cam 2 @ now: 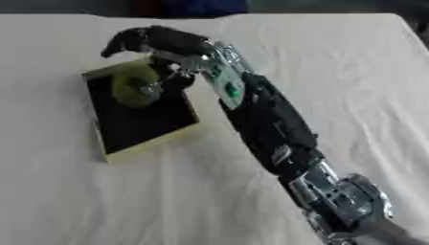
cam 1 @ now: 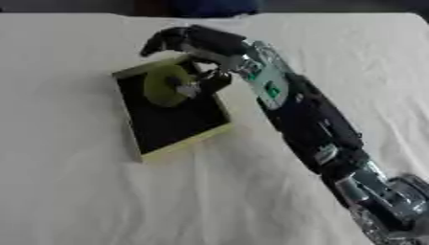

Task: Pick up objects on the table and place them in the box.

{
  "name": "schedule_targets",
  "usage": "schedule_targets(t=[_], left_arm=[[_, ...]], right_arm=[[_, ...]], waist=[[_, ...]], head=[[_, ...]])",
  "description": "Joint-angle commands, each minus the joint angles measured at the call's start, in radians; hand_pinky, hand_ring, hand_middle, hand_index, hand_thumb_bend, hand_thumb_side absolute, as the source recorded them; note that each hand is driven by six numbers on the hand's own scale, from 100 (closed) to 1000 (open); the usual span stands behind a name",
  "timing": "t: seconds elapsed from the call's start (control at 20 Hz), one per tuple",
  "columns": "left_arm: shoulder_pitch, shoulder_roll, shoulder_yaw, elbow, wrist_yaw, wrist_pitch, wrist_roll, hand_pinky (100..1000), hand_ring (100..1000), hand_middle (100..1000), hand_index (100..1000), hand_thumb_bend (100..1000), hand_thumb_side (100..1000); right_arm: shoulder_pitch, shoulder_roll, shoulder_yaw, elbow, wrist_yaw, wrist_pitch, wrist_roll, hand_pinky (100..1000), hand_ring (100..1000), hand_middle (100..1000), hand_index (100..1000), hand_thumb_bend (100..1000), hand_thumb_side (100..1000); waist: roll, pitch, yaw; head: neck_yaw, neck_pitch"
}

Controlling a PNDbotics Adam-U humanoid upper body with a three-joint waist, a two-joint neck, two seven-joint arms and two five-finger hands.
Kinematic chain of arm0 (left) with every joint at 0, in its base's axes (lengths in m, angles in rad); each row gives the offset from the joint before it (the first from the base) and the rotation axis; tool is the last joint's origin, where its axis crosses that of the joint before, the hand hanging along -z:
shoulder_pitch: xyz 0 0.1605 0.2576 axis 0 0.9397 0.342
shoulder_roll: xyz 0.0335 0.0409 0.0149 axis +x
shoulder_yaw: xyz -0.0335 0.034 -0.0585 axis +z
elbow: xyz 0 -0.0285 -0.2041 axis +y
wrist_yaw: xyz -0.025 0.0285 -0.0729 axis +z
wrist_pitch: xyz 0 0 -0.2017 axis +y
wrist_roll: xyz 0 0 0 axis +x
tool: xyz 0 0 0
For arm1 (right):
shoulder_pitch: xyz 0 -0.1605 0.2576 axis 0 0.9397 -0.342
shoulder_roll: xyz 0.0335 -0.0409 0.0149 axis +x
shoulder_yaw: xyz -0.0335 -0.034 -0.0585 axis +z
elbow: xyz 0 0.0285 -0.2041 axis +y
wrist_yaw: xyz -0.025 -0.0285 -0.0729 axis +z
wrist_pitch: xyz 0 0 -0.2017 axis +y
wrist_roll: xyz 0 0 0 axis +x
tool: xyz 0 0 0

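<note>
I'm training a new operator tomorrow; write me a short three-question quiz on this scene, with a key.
1. True or false: the green object is over the box.
2. Which arm reaches to the box? A) left B) right
3. Fill in: the box's inside looks ____.

Key:
1. True; the green object shows against the box's dark interior, with the right hand at it. Whether it rests on the bottom cannot be told.
2. B; it comes in from the lower right.
3. Black, with a yellowish rim.
</note>
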Motion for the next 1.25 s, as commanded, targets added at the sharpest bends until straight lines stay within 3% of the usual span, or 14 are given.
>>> schedule_targets(t=[0.05, 0.3, 0.5, 0.55, 0.6, 0.65, 0.75, 0.85, 1.05, 1.25], left_arm=[[-0.001, 0.017, 0.009, -0.015, -0.003, 0.001, 0.008, 719, 667, 623, 788, 464, 100], [0.013, 0.024, 0.012, -0.015, -0.008, 0.005, 0.012, 719, 667, 623, 788, 463, 100], [0.022, 0.030, 0.014, -0.015, -0.012, 0.008, 0.013, 719, 668, 622, 788, 463, 100], [0.025, 0.032, 0.016, -0.015, -0.013, 0.009, 0.015, 719, 668, 623, 788, 462, 100], [0.026, 0.034, 0.017, -0.015, -0.014, 0.010, 0.017, 719, 668, 623, 788, 462, 100], [0.028, 0.036, 0.019, -0.015, -0.015, 0.011, 0.018, 719, 668, 622, 788, 461, 100], [0.031, 0.039, 0.021, -0.015, -0.017, 0.013, 0.022, 719, 669, 623, 788, 459, 100], [0.032, 0.041, 0.023, -0.015, -0.019, 0.014, 0.025, 719, 669, 623, 788, 458, 100], [0.036, 0.045, 0.027, -0.015, -0.022, 0.018, 0.030, 719, 669, 623, 788, 457, 100], [0.039, 0.047, 0.030, -0.015, -0.024, 0.021, 0.035, 720, 669, 623, 788, 455, 100]], right_arm=[[-0.009, -0.086, -0.040, -0.114, -0.174, 0.050, 0.011, 810, 854, 793, 903, 100, 100], [0.037, -0.229, -0.095, -0.321, -0.526, 0.225, 0.005, 810, 836, 768, 892, 100, 100], [0.107, -0.358, -0.148, -0.441, -0.725, 0.310, -0.029, 826, 836, 756, 888, 100, 100], [0.135, -0.391, -0.165, -0.468, -0.774, 0.323, -0.043, 833, 839, 756, 888, 100, 162], [0.163, -0.419, -0.181, -0.494, -0.820, 0.333, -0.055, 834, 839, 756, 888, 100, 178], [0.194, -0.447, -0.199, -0.523, -0.867, 0.339, -0.070, 841, 842, 759, 892, 100, 267], [0.258, -0.494, -0.236, -0.581, -0.951, 0.343, -0.103, 843, 844, 764, 895, 100, 338], [0.320, -0.530, -0.270, -0.634, -1.015, 0.340, -0.136, 842, 845, 764, 894, 100, 355], [0.451, -0.570, -0.328, -0.714, -1.083, 0.332, -0.186, 849, 848, 763, 896, 100, 415], [0.560, -0.566, -0.371, -0.765, -1.122, 0.326, -0.207, 855, 849, 759, 897, 100, 485]], waist=[[0.005, -0.032, -0.007], [0.003, -0.044, -0.028], [0.003, -0.051, -0.046], [0.004, -0.052, -0.049], [0.005, -0.053, -0.051], [0.006, -0.052, -0.055], [0.009, -0.050, -0.062], [0.012, -0.047, -0.069], [0.021, -0.042, -0.080], [0.027, -0.039, -0.088]], head=[[0.014, 0.007], [0.031, 0.018], [0.048, 0.024], [0.053, 0.025], [0.056, 0.025], [0.062, 0.026], [0.072, 0.026], [0.085, 0.026], [0.112, 0.024], [0.126, 0.023]])
